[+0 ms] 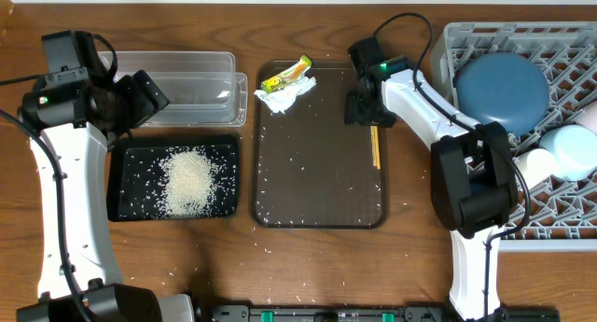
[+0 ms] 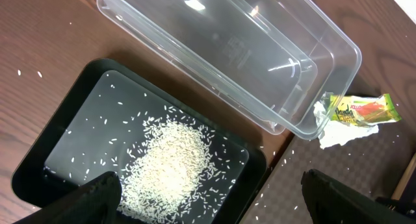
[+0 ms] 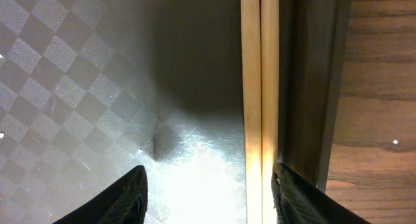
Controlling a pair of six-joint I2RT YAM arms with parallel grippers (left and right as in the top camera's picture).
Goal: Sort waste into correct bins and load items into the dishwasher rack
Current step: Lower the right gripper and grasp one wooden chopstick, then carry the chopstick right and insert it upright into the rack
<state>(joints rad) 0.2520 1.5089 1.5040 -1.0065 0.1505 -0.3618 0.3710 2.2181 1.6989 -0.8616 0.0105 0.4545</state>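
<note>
From overhead you get the whole layout. The grey dishwasher rack [image 1: 446, 44] sits at the tabletop's far right corner with the dark blue dish [image 1: 501, 91], the light blue bowl [image 1: 572, 152] and the small cup [image 1: 534, 163] in it. The brown serving tray [image 1: 322, 187] is mid-tabletop. The clear tub [image 1: 187, 84] lies toward the far left, and the black tray [image 1: 126, 187] sits just nearer you, holding the rice heap [image 1: 191, 180]. The yellow-green wrapper [image 1: 286, 74] and paper scrap [image 1: 285, 98] lie at the serving tray's far left corner, and the chopsticks [image 1: 375, 147] lie along its right rim.

Only your right wrist view shows the right gripper [image 3: 211, 201] up close. Its fingers [image 3: 123, 198] are partly spread, low over the serving tray. The two chopsticks [image 3: 260, 87] run side by side between them, hard against the finger by the rim, and nothing is clamped.

Your left wrist view shows the left gripper's fingers [image 2: 97, 197] spread wide and empty above the black tray [image 2: 39, 165], with the tub [image 2: 325, 62] empty and loose grains scattered around the heap [image 2: 172, 165]. It also brings out print on the wrapper [image 2: 364, 110] that the overhead view loses, though the lettering is too small to read.
</note>
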